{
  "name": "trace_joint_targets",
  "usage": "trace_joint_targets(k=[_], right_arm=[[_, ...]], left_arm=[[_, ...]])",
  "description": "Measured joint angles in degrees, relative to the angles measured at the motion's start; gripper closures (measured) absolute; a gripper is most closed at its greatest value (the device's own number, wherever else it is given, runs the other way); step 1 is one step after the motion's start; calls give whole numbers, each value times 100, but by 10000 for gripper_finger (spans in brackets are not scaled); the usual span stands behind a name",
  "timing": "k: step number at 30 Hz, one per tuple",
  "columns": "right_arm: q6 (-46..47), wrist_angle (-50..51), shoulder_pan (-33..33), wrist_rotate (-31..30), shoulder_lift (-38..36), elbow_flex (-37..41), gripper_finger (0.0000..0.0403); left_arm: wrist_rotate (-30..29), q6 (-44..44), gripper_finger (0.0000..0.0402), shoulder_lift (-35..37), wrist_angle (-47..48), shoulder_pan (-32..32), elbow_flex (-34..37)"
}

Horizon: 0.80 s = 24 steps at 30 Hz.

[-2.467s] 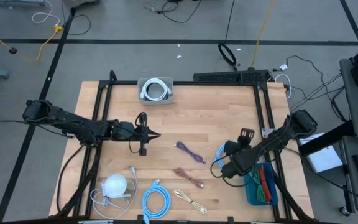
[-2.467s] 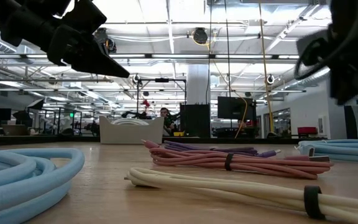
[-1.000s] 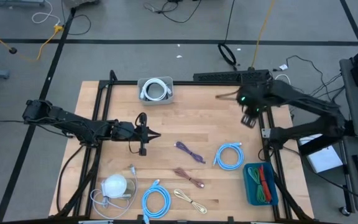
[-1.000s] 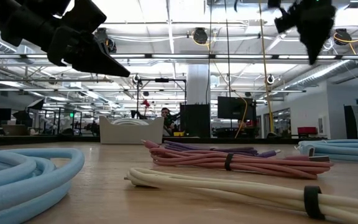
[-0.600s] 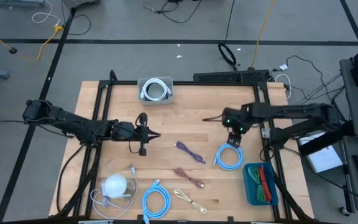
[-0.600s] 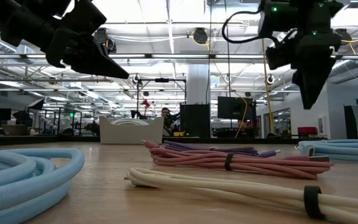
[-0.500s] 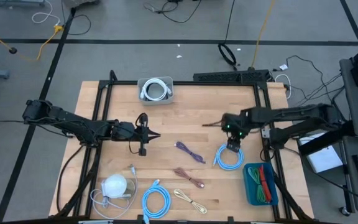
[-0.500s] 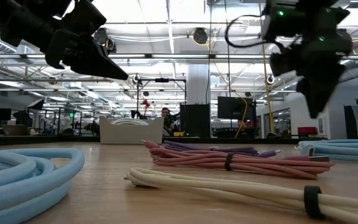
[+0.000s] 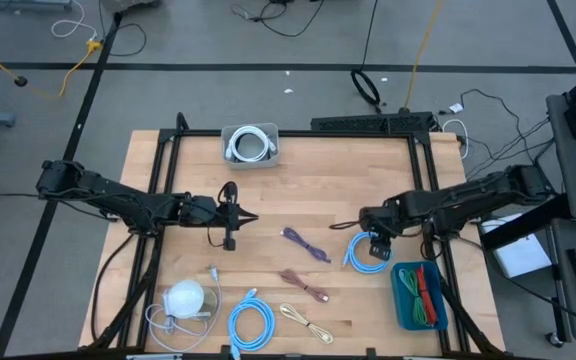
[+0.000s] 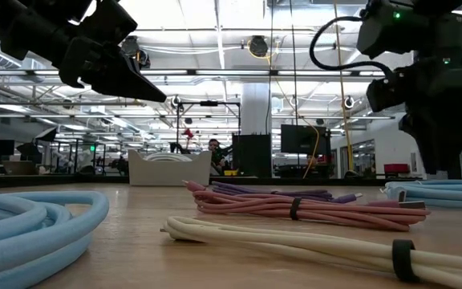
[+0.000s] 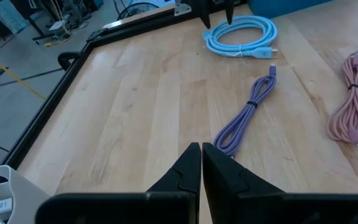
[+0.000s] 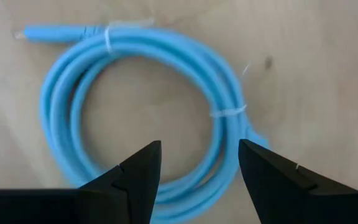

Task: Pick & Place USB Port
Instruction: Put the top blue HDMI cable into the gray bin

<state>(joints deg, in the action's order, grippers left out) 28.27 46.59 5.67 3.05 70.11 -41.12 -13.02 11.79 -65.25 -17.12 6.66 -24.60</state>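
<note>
High view: R gripper [image 9: 374, 243] hung directly over the coiled blue cable [image 9: 369, 252], fingers spread wide, nothing grasped. Cable lay flat on the table [image 9: 298, 180], just beside the blue bin [image 9: 406, 300]. Pick not yet made; grasp, lift and placement all remained, by my judgement. L gripper [image 9: 253, 217] waited near table centre, clenched, empty. Vs. a second earlier: R arm had turned its wrist and descended further over the coil; cable unmoved.
</note>
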Motion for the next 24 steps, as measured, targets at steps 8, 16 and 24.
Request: trace_joint_targets(k=[8, 16, 24], right_arm=[[25, -602, 84, -179, -4, 325, 197], [205, -964, 81, -239, -19, 921, 198], [122, -965, 84, -453, -48, 949, 213]], left_arm=[[2, -9, 380, 0, 9, 0, 0], [2, -9, 380, 0, 14, 0, 0], [2, -9, 380, 0, 7, 0, 0]])
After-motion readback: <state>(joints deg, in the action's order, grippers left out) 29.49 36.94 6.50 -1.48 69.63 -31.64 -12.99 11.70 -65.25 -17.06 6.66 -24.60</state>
